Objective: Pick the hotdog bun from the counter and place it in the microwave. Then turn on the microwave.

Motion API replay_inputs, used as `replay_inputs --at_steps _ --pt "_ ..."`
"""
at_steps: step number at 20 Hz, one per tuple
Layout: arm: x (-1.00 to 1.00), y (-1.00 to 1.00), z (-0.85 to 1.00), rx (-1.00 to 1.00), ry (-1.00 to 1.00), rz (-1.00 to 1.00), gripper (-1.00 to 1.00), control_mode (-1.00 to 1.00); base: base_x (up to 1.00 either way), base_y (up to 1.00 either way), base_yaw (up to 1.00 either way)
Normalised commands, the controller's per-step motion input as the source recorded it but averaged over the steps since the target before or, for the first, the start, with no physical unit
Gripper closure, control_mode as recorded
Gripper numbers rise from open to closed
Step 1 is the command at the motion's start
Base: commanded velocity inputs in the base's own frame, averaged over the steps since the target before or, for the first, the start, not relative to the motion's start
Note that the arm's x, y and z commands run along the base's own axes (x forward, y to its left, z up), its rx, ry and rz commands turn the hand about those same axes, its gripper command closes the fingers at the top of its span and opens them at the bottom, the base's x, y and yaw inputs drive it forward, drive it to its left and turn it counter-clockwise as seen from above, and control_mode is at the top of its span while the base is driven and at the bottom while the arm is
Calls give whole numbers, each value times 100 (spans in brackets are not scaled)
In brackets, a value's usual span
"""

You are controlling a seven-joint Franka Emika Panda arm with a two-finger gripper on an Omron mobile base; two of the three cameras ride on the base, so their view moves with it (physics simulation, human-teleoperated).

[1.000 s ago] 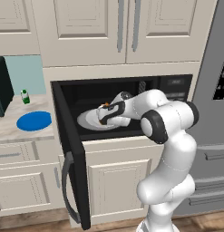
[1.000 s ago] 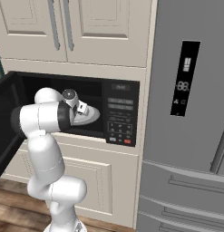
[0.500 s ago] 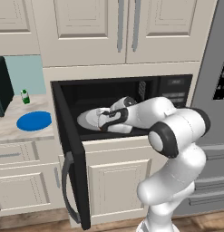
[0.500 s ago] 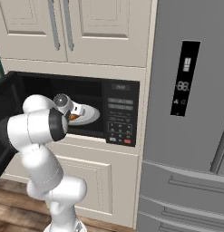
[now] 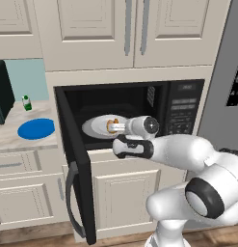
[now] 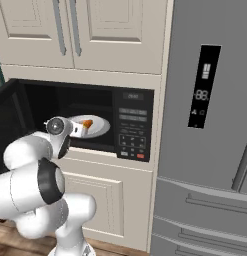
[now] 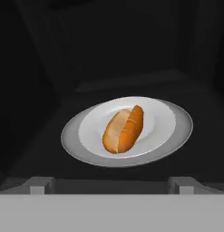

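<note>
The hotdog bun lies alone on the white round plate inside the open black microwave. It also shows as an orange spot, the bun in the left base view and the bun in the right base view. My gripper is open and holds nothing, just in front of the plate at the mouth of the oven. Its fingers point at the bun from the front, gripper. The counter lies left of the microwave.
The microwave door hangs open to the left, with its handle facing the room. The button panel is at the right. A round blue plate, a small green bottle and a dark green appliance stand on the counter. The grey fridge rises at the right.
The arm has drawn back from deep inside the microwave toward its opening. The gripper has opened and let go of the bun. The bun stays on the white plate.
</note>
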Motion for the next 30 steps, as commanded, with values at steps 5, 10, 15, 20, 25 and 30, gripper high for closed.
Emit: replay_inputs --at_steps 5,10,15,20,25,30 --pt "-93 0 100 -2 4 -1 -100 -100 0 0 0" --pt "-79 0 100 -4 10 -1 -100 -100 0 0 0" --pt "-75 0 100 -6 15 -1 -100 -100 0 0 0" --pt "-92 0 81 -4 21 0 -100 -100 0 0 0" --pt "-91 0 52 0 26 -1 100 -100 0 0 0" --pt "-99 0 44 0 22 -4 100 -100 0 0 0"
